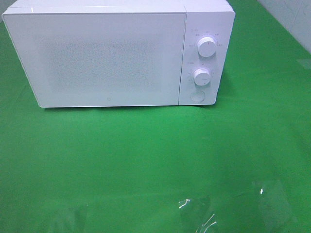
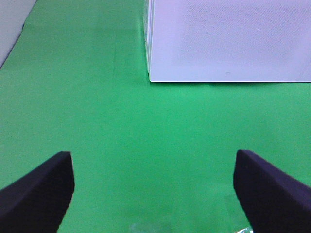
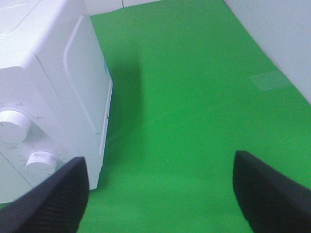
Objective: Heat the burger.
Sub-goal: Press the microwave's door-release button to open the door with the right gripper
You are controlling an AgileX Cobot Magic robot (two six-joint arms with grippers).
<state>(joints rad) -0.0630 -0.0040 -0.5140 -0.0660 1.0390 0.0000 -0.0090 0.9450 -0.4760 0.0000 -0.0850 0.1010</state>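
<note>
**Burger out of sight; microwave shut, both jaws wide**

The burger shows in none of the three views, so I cannot tell where it lies, which way it points or how its long axis runs.

On the left, the left jaws are spread wide. Only the bare green cloth of the worktop [image 1: 146, 160] shows between them. They face the lower left front corner of the microwave [image 1: 97, 58], well short of it.

The microwave is white and stands on the far half of the worktop, left of the middle in the high view, with its front towards the camera. Its door [image 1: 104, 60] is closed, and the speckled, frosted panel hides whatever is behind it.

A control strip lies right of the door. It carries an upper knob [image 1: 207, 47], a lower knob [image 1: 201, 76] beneath it, and a round button [image 1: 197, 96] at the bottom.

Further right, the right jaws are also spread wide, again with only green cloth between them. They look along the worktop beside the microwave's control end.

A shiny glare patch [image 1: 194, 213] lies near the front edge, right of the middle. A pale wall [image 1: 291, 19] borders the far right, with a strip of tape [image 3: 272, 80] on the cloth just beside it.
</note>
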